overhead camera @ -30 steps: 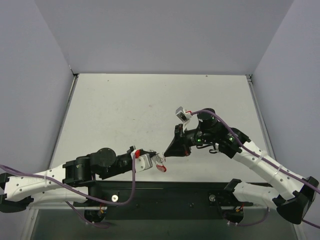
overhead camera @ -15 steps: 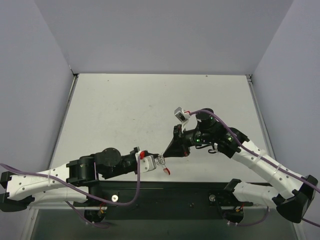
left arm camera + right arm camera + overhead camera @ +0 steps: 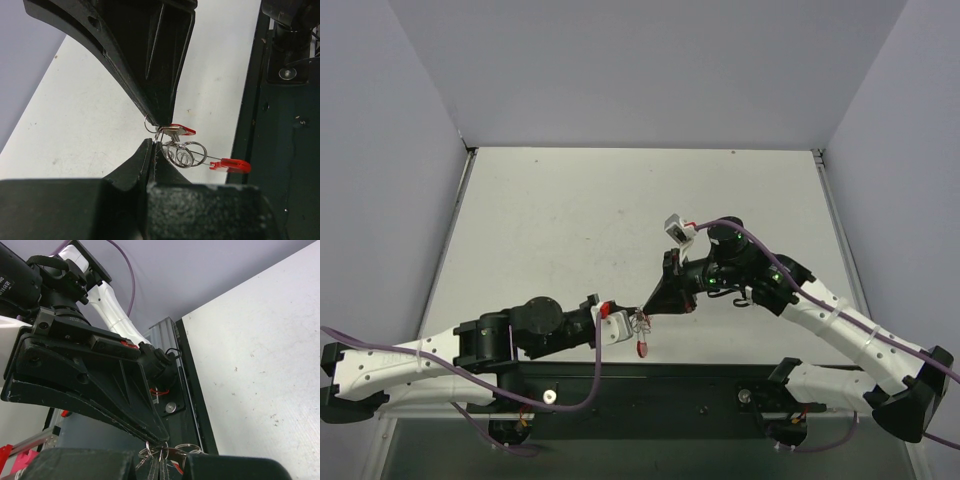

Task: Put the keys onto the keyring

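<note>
Both arms had met over the near edge of the bench, about midway along it, their tips almost nose to nose. The left gripper reached in from the left with its jaws fully closed, pinching the bunch of thin silver rings of the keyring. The loops fanned out just past its fingertips. The ring's red clip hung off the far side of the bunch, clear of both grippers, dangling toward the black base rail that ran along that edge.

The right gripper came in from the right and from farther back, angled downward, and its jaws were closed to a narrow point as well. The keys, a tiny red tag with a pale middle, sat right at that point, just above the bunch of rings and touching or nearly touching it. A small wire loop showed on the other side of the tip. From where I stood I could not tell whether the right jaws actually had the tag or only the metal beside it. Nothing lay on the white surface beneath them.
</note>
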You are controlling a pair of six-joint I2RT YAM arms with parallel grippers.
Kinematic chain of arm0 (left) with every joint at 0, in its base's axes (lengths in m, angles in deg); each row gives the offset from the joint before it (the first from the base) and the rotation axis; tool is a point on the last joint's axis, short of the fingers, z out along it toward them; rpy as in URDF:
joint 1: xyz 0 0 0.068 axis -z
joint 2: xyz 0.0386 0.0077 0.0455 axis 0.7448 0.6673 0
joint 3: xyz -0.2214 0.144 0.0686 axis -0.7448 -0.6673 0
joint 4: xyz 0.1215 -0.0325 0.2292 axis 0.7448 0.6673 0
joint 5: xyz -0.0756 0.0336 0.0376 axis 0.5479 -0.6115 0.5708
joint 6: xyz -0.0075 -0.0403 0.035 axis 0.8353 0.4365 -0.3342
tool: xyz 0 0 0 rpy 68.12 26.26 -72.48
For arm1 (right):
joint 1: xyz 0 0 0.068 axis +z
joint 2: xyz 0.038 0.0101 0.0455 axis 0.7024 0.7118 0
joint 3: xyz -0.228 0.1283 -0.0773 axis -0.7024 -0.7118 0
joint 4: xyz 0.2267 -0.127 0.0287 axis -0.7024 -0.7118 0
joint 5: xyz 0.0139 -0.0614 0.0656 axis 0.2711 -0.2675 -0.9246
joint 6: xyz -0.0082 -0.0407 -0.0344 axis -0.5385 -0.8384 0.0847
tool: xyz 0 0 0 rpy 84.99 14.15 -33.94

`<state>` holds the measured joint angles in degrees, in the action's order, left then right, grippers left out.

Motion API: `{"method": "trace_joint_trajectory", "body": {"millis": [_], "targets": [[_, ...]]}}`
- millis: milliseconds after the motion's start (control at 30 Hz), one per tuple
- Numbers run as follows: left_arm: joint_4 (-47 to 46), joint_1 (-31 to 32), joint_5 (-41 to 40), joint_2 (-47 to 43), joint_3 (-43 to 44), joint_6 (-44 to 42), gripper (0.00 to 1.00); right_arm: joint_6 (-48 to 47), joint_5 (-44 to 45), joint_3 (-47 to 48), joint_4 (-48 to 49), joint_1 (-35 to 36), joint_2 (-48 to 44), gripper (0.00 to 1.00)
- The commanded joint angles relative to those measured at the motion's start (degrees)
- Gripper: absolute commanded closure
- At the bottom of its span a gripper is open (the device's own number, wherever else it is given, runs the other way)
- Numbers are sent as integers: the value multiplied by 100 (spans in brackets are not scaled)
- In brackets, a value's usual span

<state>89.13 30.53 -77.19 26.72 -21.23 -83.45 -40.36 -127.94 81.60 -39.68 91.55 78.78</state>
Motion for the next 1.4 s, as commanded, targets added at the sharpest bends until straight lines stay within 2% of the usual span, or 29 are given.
{"method": "trace_joint_trajectory", "body": {"millis": [0, 633, 1367], "targets": [[-375, -1, -400, 49, 32, 42, 100, 103, -204, 286, 224, 96, -50, 100], [-375, -1, -1024, 94, -12, 68, 100, 182, -186, 401, 277, 105, -58, 100], [-445, -1, -1631, 726, 225, 174, 100, 454, -169, 436, 593, 114, -67, 100]]}}
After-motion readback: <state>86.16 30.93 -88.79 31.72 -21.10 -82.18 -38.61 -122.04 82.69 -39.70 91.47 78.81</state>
